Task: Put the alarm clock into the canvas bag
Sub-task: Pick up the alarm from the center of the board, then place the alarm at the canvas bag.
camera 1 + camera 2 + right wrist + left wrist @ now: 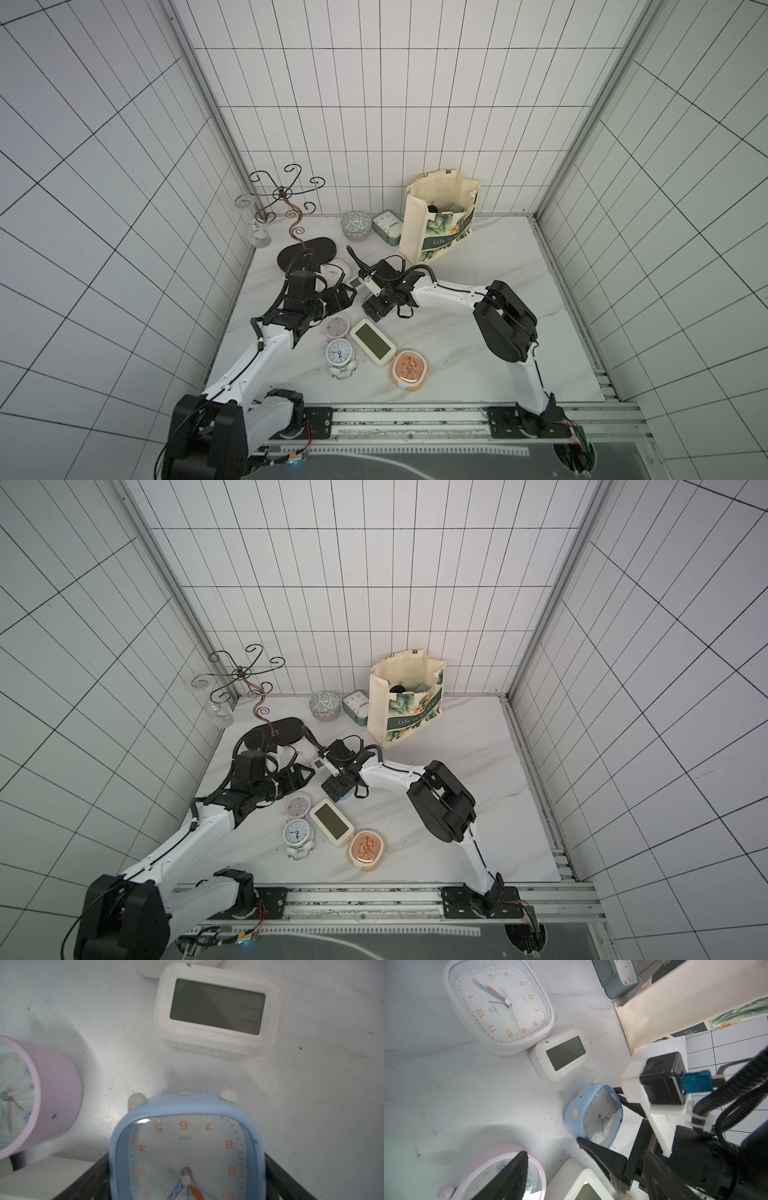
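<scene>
Nearest, a peach clock (409, 368), a white bell clock (340, 353) and a white digital clock (372, 341) lie on the table (478, 365). Just beyond, the left tool (348, 297) hangs open near a pink clock (336, 326), holding nothing. Beside it the right tool (187, 1155) grips the blue alarm clock (593, 1113), one finger against each side. Farthest back, well apart, the canvas bag (440, 224) stands upright, mouth open, by the wall
</scene>
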You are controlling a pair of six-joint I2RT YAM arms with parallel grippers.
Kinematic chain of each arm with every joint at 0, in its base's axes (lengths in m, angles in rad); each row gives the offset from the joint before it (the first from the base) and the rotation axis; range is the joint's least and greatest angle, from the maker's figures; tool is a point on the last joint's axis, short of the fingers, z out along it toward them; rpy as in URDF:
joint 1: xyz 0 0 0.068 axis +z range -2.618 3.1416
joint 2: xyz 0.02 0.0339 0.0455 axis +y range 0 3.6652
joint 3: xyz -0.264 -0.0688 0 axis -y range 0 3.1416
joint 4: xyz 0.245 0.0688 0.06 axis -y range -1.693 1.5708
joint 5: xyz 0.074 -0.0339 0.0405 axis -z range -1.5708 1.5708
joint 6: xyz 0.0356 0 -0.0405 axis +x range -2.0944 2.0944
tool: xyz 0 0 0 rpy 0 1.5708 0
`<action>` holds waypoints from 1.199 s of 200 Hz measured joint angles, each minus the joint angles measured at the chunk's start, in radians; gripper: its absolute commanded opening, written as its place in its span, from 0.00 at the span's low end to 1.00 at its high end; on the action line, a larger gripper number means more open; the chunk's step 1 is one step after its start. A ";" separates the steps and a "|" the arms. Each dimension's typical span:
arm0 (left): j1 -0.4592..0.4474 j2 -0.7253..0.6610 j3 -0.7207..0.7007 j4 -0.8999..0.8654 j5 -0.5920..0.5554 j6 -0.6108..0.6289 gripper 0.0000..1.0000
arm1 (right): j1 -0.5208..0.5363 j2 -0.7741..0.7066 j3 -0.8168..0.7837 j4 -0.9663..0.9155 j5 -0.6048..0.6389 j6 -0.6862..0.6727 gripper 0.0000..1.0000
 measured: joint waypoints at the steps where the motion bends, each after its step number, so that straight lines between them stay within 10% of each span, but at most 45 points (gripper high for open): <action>1: 0.000 0.000 0.000 0.000 0.000 0.000 0.85 | 0.000 0.000 0.000 0.000 0.000 0.000 0.81; 128: -0.021 0.030 0.046 0.278 0.083 -0.079 0.80 | -0.253 -0.381 0.200 -0.029 0.018 -0.008 0.74; 240: -0.132 0.153 0.085 0.434 0.030 -0.092 0.80 | -0.634 0.091 0.762 -0.010 -0.003 0.023 0.70</action>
